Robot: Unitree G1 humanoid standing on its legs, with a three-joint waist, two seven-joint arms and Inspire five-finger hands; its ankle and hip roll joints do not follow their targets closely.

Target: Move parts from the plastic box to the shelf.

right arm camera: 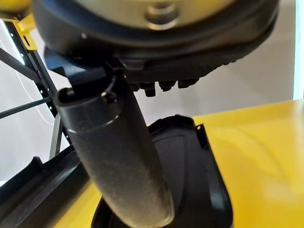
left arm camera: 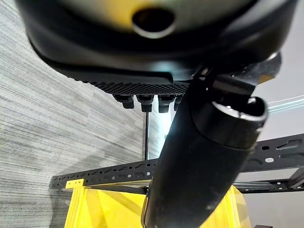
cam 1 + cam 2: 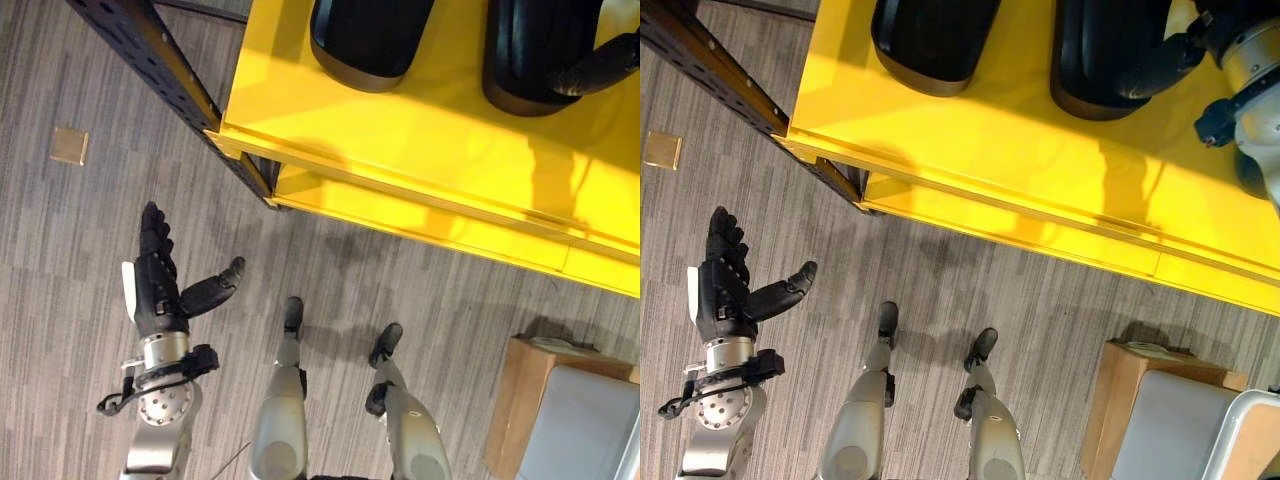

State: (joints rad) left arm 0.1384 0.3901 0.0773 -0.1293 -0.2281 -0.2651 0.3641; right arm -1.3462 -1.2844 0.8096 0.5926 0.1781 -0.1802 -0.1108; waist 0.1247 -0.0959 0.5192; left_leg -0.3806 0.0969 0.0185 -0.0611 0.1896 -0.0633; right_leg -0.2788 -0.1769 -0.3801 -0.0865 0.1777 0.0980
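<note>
Two black moulded parts lie side by side on the yellow shelf [image 3: 430, 140]: one on the left [image 3: 370, 35] and one on the right [image 3: 525, 50]. My right hand [image 3: 1160, 65] is over the right part [image 1: 190, 156]. Its thumb [image 1: 118, 161] reaches down onto or just above that part, and the fingers stand straight, so the hand is open. I cannot tell whether the thumb touches. My left hand [image 3: 155, 290] hangs open over the floor at the left, fingers straight, thumb [image 2: 204, 156] spread, holding nothing.
A black perforated rack upright [image 3: 160, 70] slants along the shelf's left corner. A lower yellow shelf edge [image 3: 420, 215] juts out beneath. A pale grey box [image 3: 580, 430] rests on a wooden stand [image 3: 515, 400] at the lower right. A small tan square [image 3: 70, 146] lies on the grey floor.
</note>
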